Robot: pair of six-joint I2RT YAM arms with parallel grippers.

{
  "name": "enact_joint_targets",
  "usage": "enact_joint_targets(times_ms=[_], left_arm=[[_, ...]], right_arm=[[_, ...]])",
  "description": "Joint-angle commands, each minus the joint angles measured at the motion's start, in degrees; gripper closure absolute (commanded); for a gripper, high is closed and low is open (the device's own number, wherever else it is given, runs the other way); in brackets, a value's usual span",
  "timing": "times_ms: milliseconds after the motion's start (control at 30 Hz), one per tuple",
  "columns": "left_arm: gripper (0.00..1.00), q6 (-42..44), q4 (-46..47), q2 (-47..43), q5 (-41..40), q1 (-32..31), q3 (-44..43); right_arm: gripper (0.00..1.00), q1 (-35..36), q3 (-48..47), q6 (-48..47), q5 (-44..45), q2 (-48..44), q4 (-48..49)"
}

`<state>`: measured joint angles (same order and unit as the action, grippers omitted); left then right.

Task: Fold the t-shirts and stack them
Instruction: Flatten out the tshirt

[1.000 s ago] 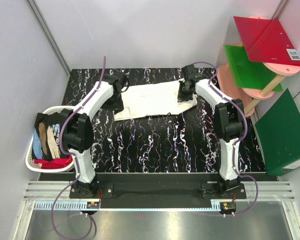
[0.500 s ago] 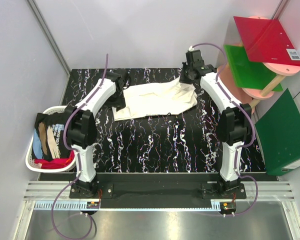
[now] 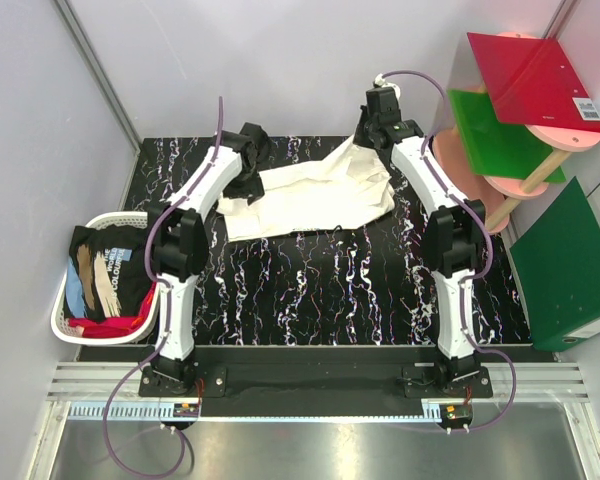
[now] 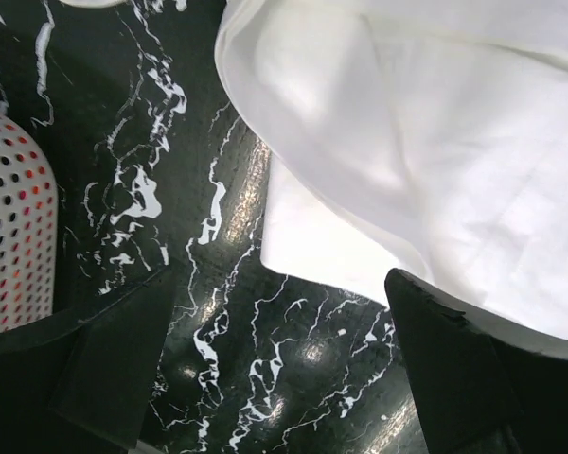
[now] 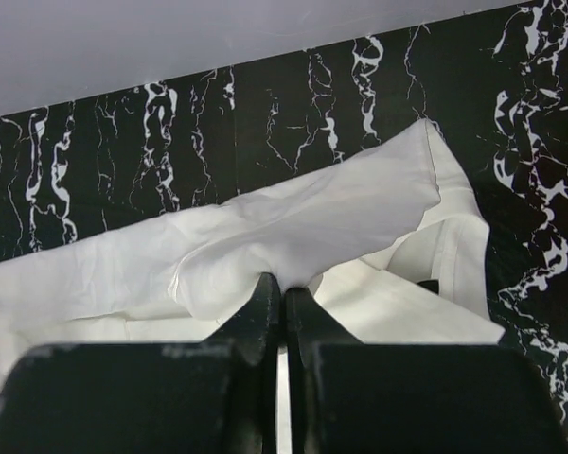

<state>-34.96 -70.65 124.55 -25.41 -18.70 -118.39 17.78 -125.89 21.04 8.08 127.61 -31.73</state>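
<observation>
Softly creased, the cream t-shirt (image 3: 320, 195) peaks, nipped by the right pincer (image 5: 282, 293); the left pincer (image 4: 279, 284) gapes wide.

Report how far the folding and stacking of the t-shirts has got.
Done: nothing; no folded stack shows on the black marbled table. In hand: the cream-white cloth t-shirt lies spread at the far side, the right hand shut on a raised fold of it, the left hand open beside its left edge. Left: folding it, then the dark, blue and red tees heaped in the white perforated basket.
</observation>
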Motion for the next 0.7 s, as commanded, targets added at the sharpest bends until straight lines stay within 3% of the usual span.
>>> enact_joint_targets(times_ms=[0,267,400,667], left_arm=[[0.01,-4.93,-0.1,2.71,-1.92,1.91,-0.97],[0.01,-0.73,0.08,5.26,-8.87,8.41,-10.53],[0.01,-1.78,0.6,4.65,-7.82,12.89,-10.99],[0.01,-0.11,1.75,8.51,0.0,14.66,-13.54]], right_arm=[[1.0,-1.34,-4.81,1.02,1.07,3.07,2.02],[1.0,-5.12,-8.14,2.34,-1.65,5.8,2.11],[1.0,-7.23,-11.92,3.31,-3.15,8.43,2.02],[1.0,-9.96,-18.17,5.85,-6.49,14.06,3.33]])
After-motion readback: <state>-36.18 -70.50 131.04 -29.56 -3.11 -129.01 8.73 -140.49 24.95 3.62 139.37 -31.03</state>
